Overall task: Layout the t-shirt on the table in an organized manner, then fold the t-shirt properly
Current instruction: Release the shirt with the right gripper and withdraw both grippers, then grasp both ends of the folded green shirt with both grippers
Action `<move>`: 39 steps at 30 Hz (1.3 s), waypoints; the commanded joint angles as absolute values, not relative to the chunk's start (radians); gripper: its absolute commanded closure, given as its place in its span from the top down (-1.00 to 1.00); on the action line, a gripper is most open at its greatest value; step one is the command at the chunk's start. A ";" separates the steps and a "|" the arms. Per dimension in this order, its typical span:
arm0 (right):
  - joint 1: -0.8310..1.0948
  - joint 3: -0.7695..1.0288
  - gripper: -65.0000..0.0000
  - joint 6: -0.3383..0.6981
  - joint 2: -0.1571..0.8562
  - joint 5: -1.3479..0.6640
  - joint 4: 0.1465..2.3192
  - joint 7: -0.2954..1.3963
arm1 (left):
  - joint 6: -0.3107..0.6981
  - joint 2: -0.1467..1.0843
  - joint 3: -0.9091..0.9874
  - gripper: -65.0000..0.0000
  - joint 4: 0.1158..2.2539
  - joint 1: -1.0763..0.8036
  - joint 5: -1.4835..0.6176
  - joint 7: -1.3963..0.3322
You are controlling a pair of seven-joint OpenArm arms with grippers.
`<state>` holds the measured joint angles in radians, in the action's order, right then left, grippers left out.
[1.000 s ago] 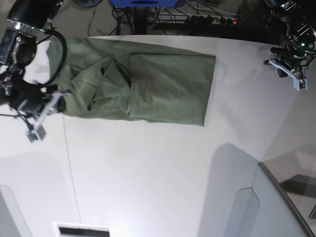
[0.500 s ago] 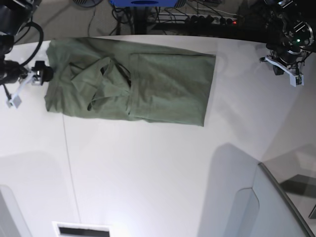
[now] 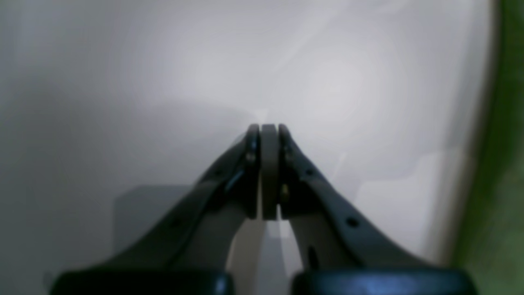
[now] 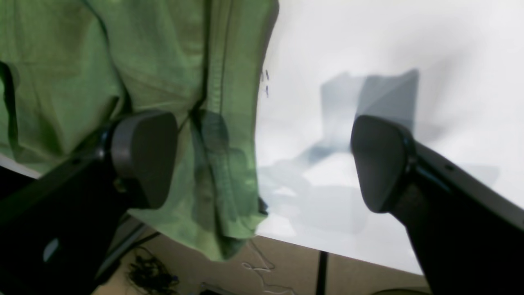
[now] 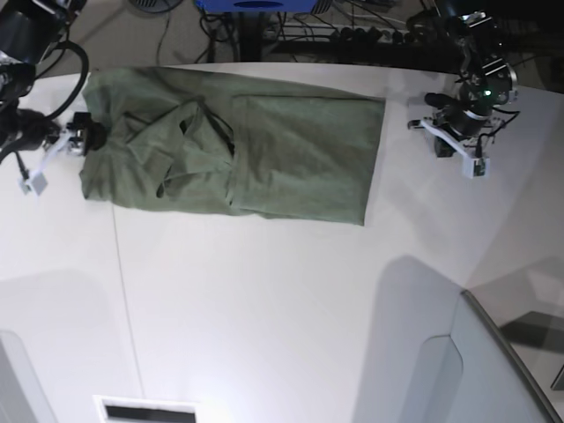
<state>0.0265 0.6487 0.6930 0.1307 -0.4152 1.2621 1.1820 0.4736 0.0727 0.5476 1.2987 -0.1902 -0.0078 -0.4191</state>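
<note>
Right gripper (image 5: 57, 150), jaws wide and empty, beside the collar end of the olive t-shirt (image 5: 264, 154), a light, limp, crease-prone cloth lying part-folded on the white table (image 5: 264, 308), best pinched at hem corners; left gripper (image 5: 454, 141) closed, empty.

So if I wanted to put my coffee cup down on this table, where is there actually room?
Plenty in front: the table is bare from the t-shirt's near edge down toward the grey panel at the lower right. A narrower bare strip lies between the shirt's straight end and the left gripper. It is crowded at the shirt's other end, where the right gripper sits.
</note>
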 commanded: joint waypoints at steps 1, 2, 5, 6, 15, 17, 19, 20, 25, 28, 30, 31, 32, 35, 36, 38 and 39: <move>0.024 0.647 0.92 0.698 0.116 -0.429 1.283 1.202 | 0.495 0.073 0.513 -1.00 1.308 -0.182 -0.022 -0.421; 0.025 0.645 0.88 0.698 0.107 -0.429 1.294 1.211 | 0.495 0.073 0.487 -1.00 1.307 -0.180 -0.022 -0.421; 0.027 0.596 0.82 0.698 0.087 -0.429 1.320 1.231 | 0.492 0.065 0.418 -1.00 1.307 -0.177 -0.022 -0.421; 0.028 0.582 0.82 0.698 0.085 -0.429 1.323 1.230 | 0.490 0.064 0.400 -1.00 1.307 -0.176 -0.022 -0.421; 0.022 0.570 0.81 0.698 0.065 -0.430 1.317 1.228 | 0.490 0.045 0.371 -1.00 1.305 -0.174 -0.022 -0.421; 0.022 0.570 0.81 0.698 0.062 -0.466 1.317 1.228 | 0.490 0.044 0.355 -1.00 1.303 -0.174 -0.022 -0.421; 0.025 0.568 0.81 0.698 0.065 -0.509 1.317 1.234 | 0.490 0.047 0.314 -1.00 1.303 -0.176 -0.021 -0.421; 0.025 0.568 0.81 0.698 0.065 -0.519 1.317 1.234 | 0.490 0.047 0.298 -1.00 1.303 -0.176 -0.018 -0.421; 0.025 0.567 0.81 0.698 0.065 -0.532 1.316 1.234 | 0.490 0.045 0.268 -1.00 1.302 -0.174 -0.019 -0.421; 0.025 0.567 0.80 0.698 0.061 -0.532 1.316 1.236 | 0.490 0.044 0.268 -1.00 1.276 -0.165 -0.018 -0.421; 0.025 0.547 0.80 0.698 0.059 -0.533 1.316 1.236 | 0.490 0.044 0.268 -1.00 1.244 -0.156 -0.019 -0.421; 0.025 0.522 0.80 0.698 0.059 -0.533 1.316 1.233 | 0.490 0.044 0.268 -1.00 1.231 -0.153 -0.019 -0.421; 0.025 0.506 0.80 0.698 0.059 -0.533 1.317 1.230 | 0.490 0.044 0.268 -1.00 1.224 -0.153 -0.021 -0.421; 0.021 0.489 0.64 0.698 0.059 -0.533 1.316 1.227 | 0.490 0.044 0.239 -1.00 1.227 -0.159 -0.021 -0.420; 0.021 0.489 0.54 0.698 0.059 -0.533 1.316 1.227 | 0.490 0.044 0.231 -1.00 1.230 -0.160 -0.021 -0.420; 0.018 0.492 0.29 0.698 0.061 -0.533 1.316 1.227 | 0.490 0.044 0.232 -1.00 1.230 -0.162 -0.021 -0.420; 0.018 0.492 0.19 0.698 0.064 -0.533 1.316 1.227 | 0.490 0.044 0.232 -1.00 1.230 -0.162 -0.021 -0.420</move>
<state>0.0315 0.4870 0.6930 0.0494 -0.5171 1.3029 1.2316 0.4873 0.0441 0.2348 1.2350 -0.1493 -0.0559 -0.3466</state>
